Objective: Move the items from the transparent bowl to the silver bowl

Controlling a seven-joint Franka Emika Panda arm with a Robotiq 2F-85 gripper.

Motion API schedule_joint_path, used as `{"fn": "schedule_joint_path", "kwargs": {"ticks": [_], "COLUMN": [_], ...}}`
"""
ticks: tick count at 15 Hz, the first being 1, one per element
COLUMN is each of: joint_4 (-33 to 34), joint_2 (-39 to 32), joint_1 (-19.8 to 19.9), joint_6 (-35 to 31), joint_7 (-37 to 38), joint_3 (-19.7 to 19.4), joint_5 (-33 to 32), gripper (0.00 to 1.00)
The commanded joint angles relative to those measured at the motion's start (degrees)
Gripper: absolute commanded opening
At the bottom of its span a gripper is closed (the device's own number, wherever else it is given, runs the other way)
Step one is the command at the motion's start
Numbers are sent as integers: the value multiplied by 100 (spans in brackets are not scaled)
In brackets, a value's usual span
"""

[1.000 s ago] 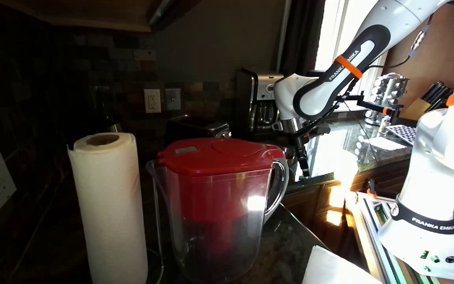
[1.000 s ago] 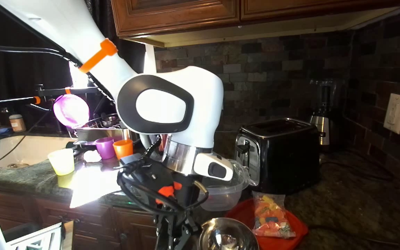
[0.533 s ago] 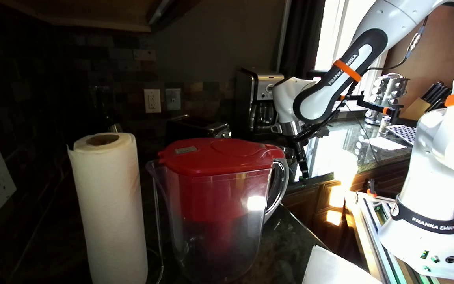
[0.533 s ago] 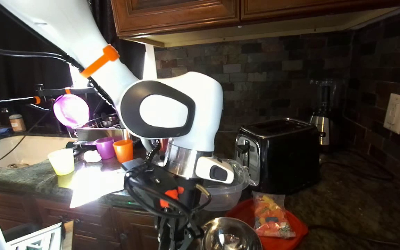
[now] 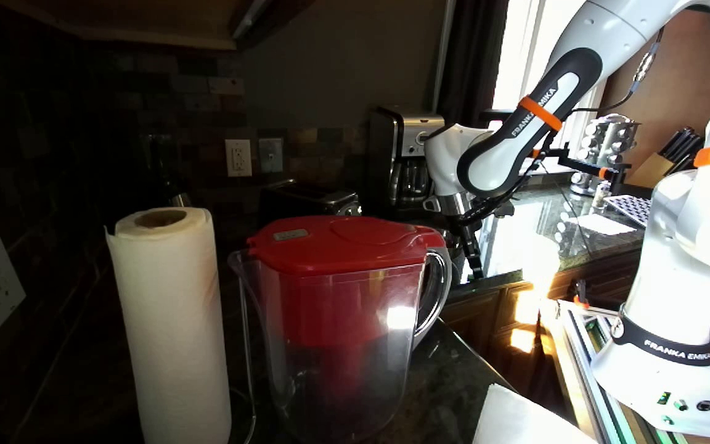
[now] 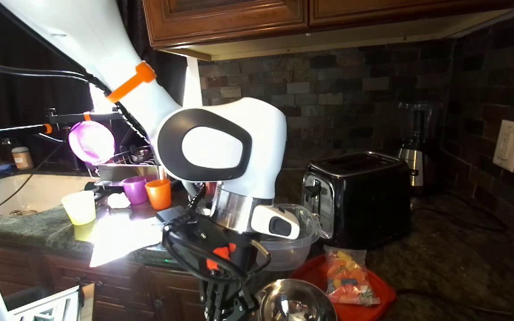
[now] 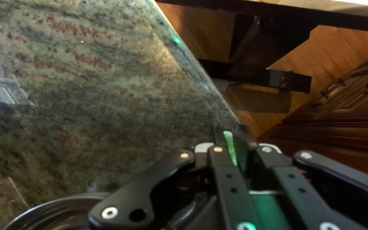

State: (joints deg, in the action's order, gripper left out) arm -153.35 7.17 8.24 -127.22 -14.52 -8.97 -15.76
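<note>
Speckled counter (image 7: 91,83), tool (image 7: 233,140) still closing near the silver bowl (image 6: 312,294).

Silver bowl (image 6: 299,301) of glossy metal.

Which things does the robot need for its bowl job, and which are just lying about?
For the job:
hand
clear bowl (I can't make out what's inside)
silver bowl

Just lying about:
toaster
paper towels
jug
coffee maker
yellow cup
orange cup
probably the bag, as it's in neither bowl
</note>
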Motion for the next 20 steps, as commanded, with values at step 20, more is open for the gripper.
{"fn": "schedule_joint_path", "kwargs": {"ticks": [20], "joint_4": [-104], "joint_2": [638], "joint_1": [-34], "joint_6": [269], "joint_7": [-206], "joint_3": [67], "joint_5": [22], "gripper": [1]}}
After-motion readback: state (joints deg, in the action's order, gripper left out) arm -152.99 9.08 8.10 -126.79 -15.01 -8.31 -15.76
